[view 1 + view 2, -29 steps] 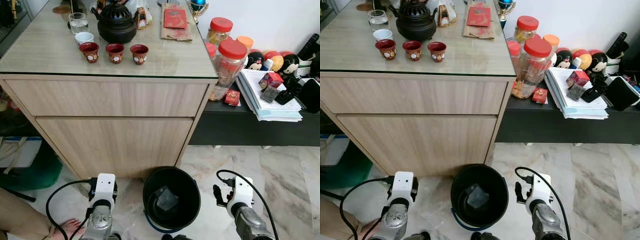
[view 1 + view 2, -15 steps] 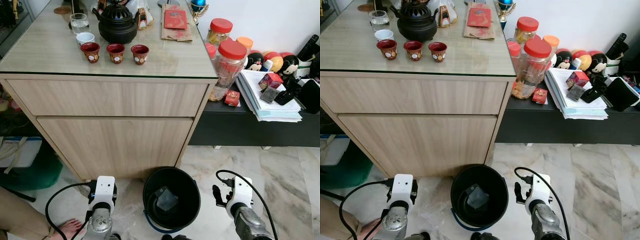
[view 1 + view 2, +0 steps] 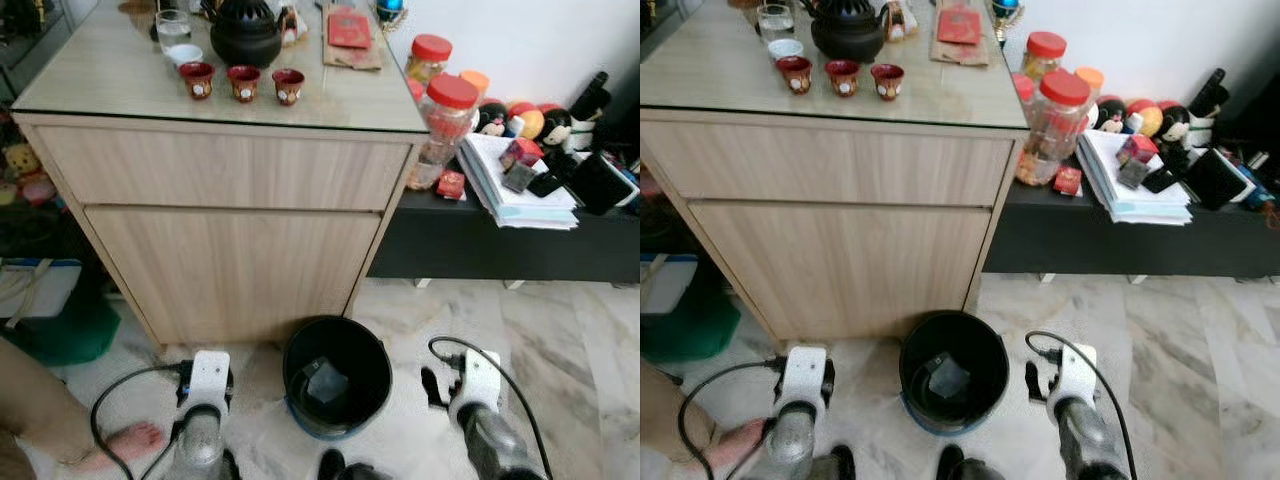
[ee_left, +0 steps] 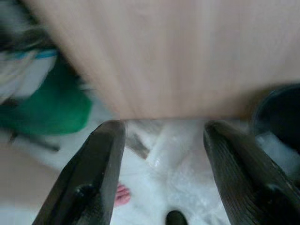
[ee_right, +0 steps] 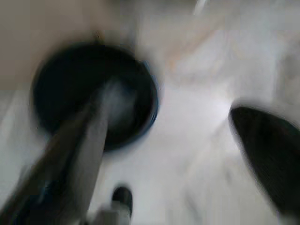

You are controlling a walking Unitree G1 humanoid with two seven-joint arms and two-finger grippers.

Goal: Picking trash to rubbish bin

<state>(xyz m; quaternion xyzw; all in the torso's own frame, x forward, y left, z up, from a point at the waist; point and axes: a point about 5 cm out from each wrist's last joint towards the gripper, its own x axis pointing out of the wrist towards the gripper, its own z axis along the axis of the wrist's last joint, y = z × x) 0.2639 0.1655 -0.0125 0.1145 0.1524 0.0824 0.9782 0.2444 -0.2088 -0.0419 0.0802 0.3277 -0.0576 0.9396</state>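
Black bin [image 3: 337, 375], trash [image 3: 325, 381] inside

The right wrist view is badly blurred: the black bin [image 5: 93, 93] is a dark smear. The trash [image 3: 325, 382] inside the bin is too dim to identify. A person's foot [image 3: 125, 442] and leg are cut off by the picture's edge.

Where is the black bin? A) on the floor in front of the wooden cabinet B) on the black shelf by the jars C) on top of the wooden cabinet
A: the black bin stands on the marble floor just before the wooden cabinet.
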